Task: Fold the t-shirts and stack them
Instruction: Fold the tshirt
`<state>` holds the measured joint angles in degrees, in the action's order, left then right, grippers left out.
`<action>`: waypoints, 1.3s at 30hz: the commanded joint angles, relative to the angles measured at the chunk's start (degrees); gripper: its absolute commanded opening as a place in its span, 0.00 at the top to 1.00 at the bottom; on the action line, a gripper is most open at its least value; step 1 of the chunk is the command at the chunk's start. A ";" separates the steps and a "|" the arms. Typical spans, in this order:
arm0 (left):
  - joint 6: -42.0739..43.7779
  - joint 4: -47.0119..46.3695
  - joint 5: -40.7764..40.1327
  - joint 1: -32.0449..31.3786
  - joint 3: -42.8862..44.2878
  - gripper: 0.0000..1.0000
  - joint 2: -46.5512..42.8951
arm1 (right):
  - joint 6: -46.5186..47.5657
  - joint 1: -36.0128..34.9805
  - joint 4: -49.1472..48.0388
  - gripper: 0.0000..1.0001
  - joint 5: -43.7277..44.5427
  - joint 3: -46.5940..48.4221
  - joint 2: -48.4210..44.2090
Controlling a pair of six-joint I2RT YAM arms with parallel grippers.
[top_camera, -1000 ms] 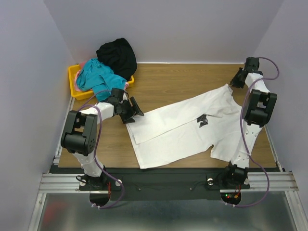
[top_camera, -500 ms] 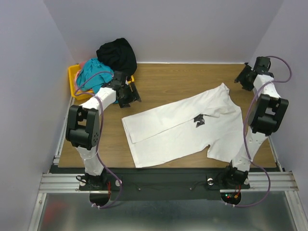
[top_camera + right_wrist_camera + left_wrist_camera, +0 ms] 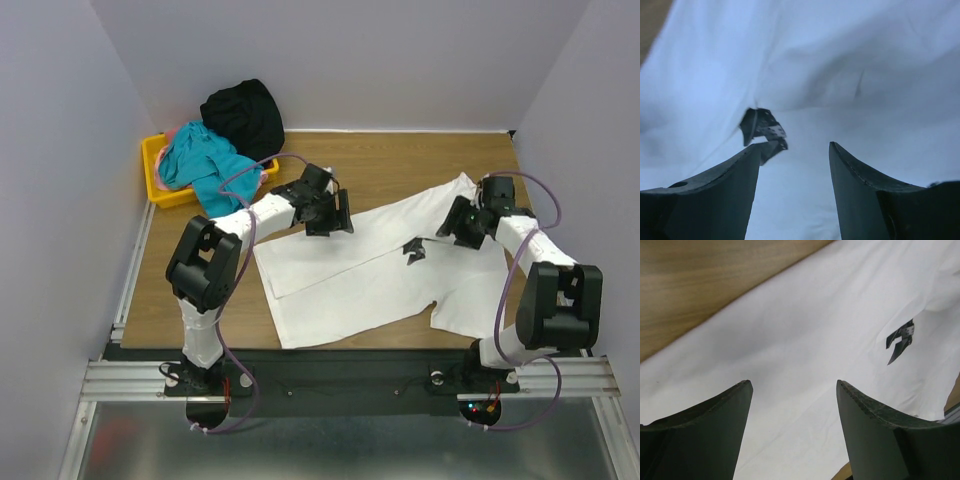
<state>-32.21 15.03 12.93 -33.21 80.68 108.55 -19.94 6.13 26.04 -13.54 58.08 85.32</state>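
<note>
Pale wooden desk (image 3: 400,160) carried a white cotton t-shirt (image 3: 370,265) spread flat from its middle toward the right edge, with a small black tag (image 3: 415,250) near the shirt's centre. Over the shirt's far left part hung the left gripper (image 3: 335,215), fingers spread wide and holding nothing, while the right gripper (image 3: 455,222) hung above the far right part beside the tag, only partly open and empty. At the far left corner a yellow plastic bin (image 3: 150,165) held a crumpled teal garment (image 3: 200,160) and a heaped black garment (image 3: 245,115)
</note>
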 commanded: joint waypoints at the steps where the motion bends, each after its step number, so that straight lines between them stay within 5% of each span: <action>1: -1.45 -2.28 0.69 -2.12 -2.81 0.20 -1.06 | -0.27 -1.12 -0.64 0.37 0.00 -4.55 -2.44; 23: -2.69 -2.55 -0.45 -3.35 -9.14 0.20 -5.46 | 1.31 -1.12 -5.83 0.41 7.30 2.12 11.44; 33: -2.34 -1.93 -0.71 -3.35 -8.44 0.20 -4.93 | 1.31 -1.12 -5.92 0.75 7.65 2.03 9.78; 39: -2.33 -2.37 -0.71 -3.26 -9.40 0.20 -4.93 | 0.34 -1.12 -3.81 0.82 7.65 2.38 6.88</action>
<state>-35.00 13.10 12.80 -36.62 71.48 105.86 -19.29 5.21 22.20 -6.87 58.11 96.09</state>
